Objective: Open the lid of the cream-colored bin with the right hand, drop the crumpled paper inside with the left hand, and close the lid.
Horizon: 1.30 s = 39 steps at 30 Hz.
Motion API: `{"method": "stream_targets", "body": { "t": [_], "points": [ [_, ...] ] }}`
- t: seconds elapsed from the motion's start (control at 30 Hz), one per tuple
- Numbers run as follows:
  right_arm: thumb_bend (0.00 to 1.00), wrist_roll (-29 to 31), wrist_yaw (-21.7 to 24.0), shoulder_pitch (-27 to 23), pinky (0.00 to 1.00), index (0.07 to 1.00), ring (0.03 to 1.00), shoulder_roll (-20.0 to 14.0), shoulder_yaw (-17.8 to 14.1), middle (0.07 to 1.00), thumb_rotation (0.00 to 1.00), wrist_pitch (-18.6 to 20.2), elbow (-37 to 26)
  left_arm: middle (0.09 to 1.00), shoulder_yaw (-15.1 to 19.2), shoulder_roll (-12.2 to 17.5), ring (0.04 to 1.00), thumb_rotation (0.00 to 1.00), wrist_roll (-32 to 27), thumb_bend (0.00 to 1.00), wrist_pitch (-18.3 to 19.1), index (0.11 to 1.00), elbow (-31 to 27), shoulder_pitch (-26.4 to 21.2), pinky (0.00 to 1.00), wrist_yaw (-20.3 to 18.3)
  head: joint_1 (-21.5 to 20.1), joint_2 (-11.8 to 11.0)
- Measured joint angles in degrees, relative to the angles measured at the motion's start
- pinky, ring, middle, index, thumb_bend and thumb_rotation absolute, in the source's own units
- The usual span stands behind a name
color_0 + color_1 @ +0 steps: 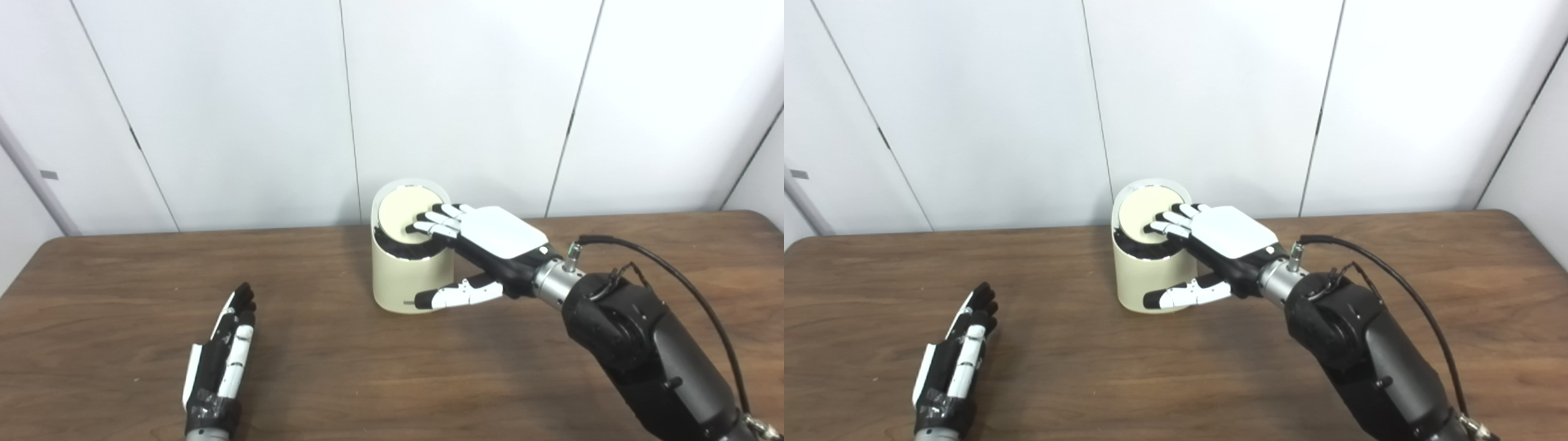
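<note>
The cream-colored bin point(398, 275) stands at the back middle of the wooden table point(343, 380). Its round lid point(401, 214) is tilted, and a dark gap shows along its front edge. My right hand point(490, 236) reaches in from the right, fingers straight and close together, with the fingertips point(429, 223) resting on the lid's right side. Its thumb lies low in front of the bin's wall. My left hand point(223, 355) is held on its edge just above the table at the front left, open and holding nothing. No crumpled paper shows in either view.
A white panelled wall point(245, 110) rises directly behind the table's far edge and the bin. A black cable point(686, 275) loops over my right forearm. Bare wood lies between my left hand and the bin.
</note>
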Motion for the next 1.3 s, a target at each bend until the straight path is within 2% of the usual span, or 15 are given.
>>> {"method": "stream_targets", "body": {
  "t": [0.17, 0.37, 0.47, 0.57, 0.67, 0.97, 1.3],
  "points": [
    [0.6, 0.9, 0.0, 0.0, 1.0, 0.913, 1.0, 0.1, -1.7, 0.96, 1.0, 0.5, -0.6, 0.958, 0.0, 0.0, 0.971, 0.78, 0.2, 0.57, 0.0, 0.959, 0.0, 0.0, 1.0, 0.1, 0.0, 0.0],
    [0.53, 2.6, -0.5, 0.6, 1.0, 0.931, 1.0, 1.1, -4.9, 0.965, 1.0, 3.0, -2.5, 0.962, 0.0, 0.0, 0.962, 0.77, 0.2, 0.55, 0.0, 0.963, 0.0, -0.1, 0.97, 0.1, 0.0, -0.1],
    [0.54, 3.4, -1.9, 2.3, 1.0, 0.941, 1.0, 1.3, -6.3, 0.972, 1.0, 3.4, -2.6, 0.96, -0.1, 0.0, 0.961, 0.78, 0.2, 0.54, 0.0, 0.961, 0.0, -0.1, 0.97, 0.1, -0.1, -0.1],
    [0.52, 4.2, -2.4, 4.0, 0.89, 0.94, 1.0, 1.3, -7.7, 0.976, 1.0, 3.8, -2.7, 0.957, 0.0, 0.1, 0.959, 0.77, 0.2, 0.54, 0.0, 0.958, 0.0, 0.0, 0.97, 0.1, -0.1, 0.0],
    [0.5, 5.2, -3.9, 5.6, 0.85, 0.926, 1.0, 1.4, -9.1, 0.971, 0.99, 3.8, -3.3, 0.963, 0.0, 0.1, 0.962, 0.77, 0.2, 0.53, 0.1, 0.964, 0.0, 0.0, 0.97, 0.1, -0.3, 0.0],
    [0.5, 8.8, -7.7, 10.6, 0.86, 0.927, 0.99, 1.9, -13.0, 0.973, 1.0, 5.2, -3.7, 0.965, 0.0, 0.4, 0.958, 0.76, -0.3, 0.53, 0.7, 0.966, 0.0, 0.0, 0.96, -0.2, -0.8, 0.2],
    [0.5, 13.3, -11.7, 17.1, 0.86, 0.921, 0.951, 2.4, -17.3, 0.95, 1.0, 6.4, -3.7, 0.975, 0.2, 0.5, 0.968, 0.77, -2.3, 0.46, 1.3, 0.974, -0.3, 0.1, 0.97, -1.4, -1.1, 0.7]
  ]
}}
